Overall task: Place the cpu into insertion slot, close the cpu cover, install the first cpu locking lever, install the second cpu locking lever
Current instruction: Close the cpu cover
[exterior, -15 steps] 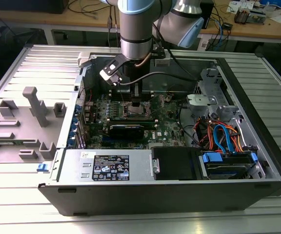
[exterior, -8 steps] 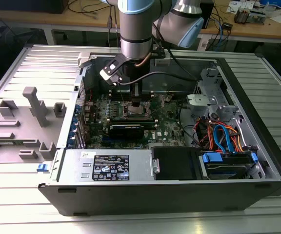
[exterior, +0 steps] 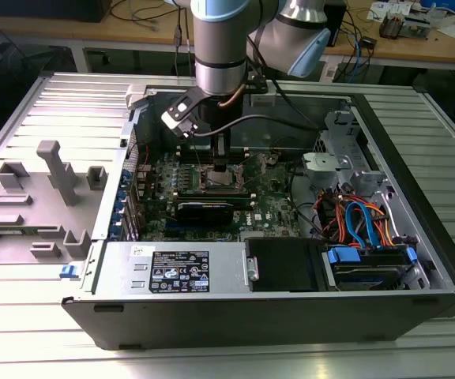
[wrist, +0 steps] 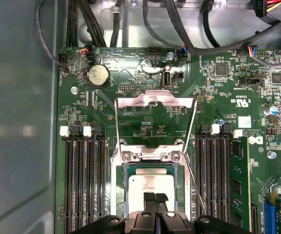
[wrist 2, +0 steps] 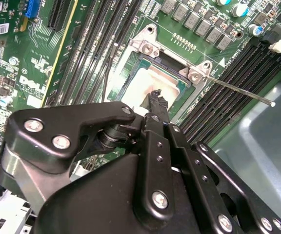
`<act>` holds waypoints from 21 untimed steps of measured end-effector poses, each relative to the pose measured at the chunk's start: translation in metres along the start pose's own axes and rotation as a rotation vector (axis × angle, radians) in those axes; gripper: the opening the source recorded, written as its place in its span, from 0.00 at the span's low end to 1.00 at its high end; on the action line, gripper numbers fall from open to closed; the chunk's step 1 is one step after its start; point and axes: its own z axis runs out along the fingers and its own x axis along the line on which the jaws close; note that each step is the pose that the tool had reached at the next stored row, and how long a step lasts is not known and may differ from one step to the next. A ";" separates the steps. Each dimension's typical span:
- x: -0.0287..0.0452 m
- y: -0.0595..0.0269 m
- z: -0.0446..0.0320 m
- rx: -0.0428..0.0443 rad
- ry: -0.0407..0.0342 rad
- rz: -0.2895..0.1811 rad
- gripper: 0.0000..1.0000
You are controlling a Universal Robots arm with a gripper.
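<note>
First wrist view: cpu (wrist: 152, 183) inside insertion slot (wrist: 152, 156), cpu cover (wrist: 155, 100) open, hand (wrist: 155, 196) narrow and empty over cpu.

Satin silver metal top on the cpu (wrist: 146, 183), glossy bare-metal cpu cover (wrist: 155, 99), green lacquered circuit board (wrist: 218, 97).

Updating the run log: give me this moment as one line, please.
chip: in socket | cover: open | lever: unlatched | gripper: shut, over chip

Silver cpu (wrist: 152, 187) flat in insertion slot (wrist: 150, 156) w/ cpu cover (wrist: 155, 99) open.
</note>
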 end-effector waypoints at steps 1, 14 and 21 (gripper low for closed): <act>-0.0001 0.0001 -0.0018 0.0001 0.0000 0.000 0.11; -0.0003 0.0002 -0.0062 0.0006 -0.0002 0.000 0.11; -0.0004 0.0025 -0.0155 0.0003 -0.0011 0.000 0.11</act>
